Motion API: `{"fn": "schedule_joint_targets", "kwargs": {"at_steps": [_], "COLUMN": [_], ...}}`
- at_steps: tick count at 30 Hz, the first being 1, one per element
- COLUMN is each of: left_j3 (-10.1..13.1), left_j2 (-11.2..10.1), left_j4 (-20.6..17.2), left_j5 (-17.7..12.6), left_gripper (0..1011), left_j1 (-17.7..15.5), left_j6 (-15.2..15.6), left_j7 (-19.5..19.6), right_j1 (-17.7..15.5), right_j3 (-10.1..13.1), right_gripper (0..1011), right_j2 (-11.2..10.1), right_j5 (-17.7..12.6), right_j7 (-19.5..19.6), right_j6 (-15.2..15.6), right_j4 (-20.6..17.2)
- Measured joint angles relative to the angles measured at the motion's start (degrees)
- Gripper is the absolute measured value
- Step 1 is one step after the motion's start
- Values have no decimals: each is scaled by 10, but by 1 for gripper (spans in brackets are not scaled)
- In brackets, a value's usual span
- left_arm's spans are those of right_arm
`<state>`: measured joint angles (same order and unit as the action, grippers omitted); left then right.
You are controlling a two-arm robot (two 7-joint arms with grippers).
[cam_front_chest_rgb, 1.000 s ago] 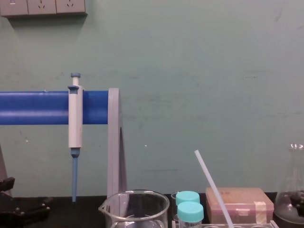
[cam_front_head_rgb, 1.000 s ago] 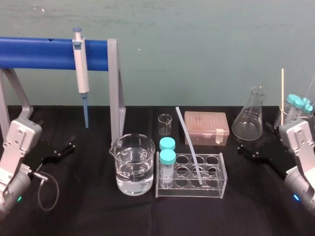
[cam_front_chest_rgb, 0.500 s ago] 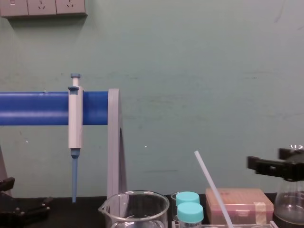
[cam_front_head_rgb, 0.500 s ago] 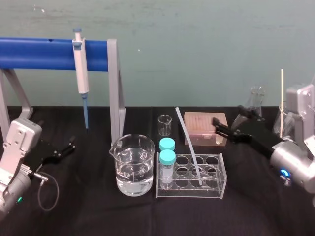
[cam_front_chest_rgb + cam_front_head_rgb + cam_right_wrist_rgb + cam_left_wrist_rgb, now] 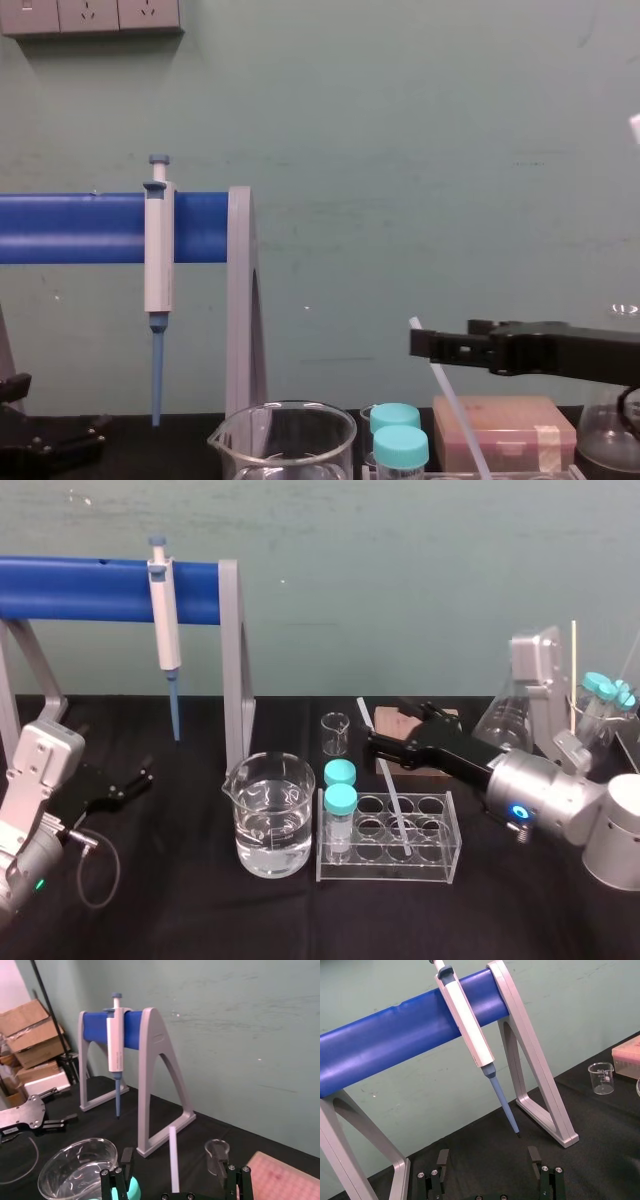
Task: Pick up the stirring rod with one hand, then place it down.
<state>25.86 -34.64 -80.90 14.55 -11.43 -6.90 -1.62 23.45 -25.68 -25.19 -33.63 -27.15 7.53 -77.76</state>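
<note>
At the far left the left end effector [image 5: 128, 783] rests idle on the black bench [image 5: 180, 900], fingers spread and holding nothing. Moving right past the pipette [image 5: 163, 630] hung on its blue stand and the beaker [image 5: 268, 820] of water, the stirring rod [image 5: 387, 780] leans in the clear tube rack [image 5: 440, 865], lower end down in a well, upper end tilted back and to the left. The pickup looks not yet begun, since the rod is ungrasped and sits in the rack. Closing, lifting and setting it down all remain. The right end effector [image 5: 388, 730] reaches in from the right at the rod's upper part. In the right wrist view its jaws are wide apart with the rod [image 5: 173, 1160] between them, neither finger touching it.
</note>
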Motion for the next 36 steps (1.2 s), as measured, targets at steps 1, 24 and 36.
{"fn": "schedule_joint_targets", "kwargs": {"at_steps": [1,24,36], "left_j3": [0,0,0], "left_j2": [0,0,0], "left_j4": [0,0,0], "left_j5": [0,0,0], "left_gripper": [1000,1000,1000], "left_j1": [0,0,0], "left_j6": [0,0,0], "left_j7": [0,0,0], "right_j1": [4,48,48], "right_j3": [-3,-27,-26], "right_gripper": [1003,1003,995], "right_j2": [2,38,38], "right_j5": [2,39,38], "right_j7": [-2,8,8], "right_j6": [1,37,35], "right_j4": [4,66,67]}}
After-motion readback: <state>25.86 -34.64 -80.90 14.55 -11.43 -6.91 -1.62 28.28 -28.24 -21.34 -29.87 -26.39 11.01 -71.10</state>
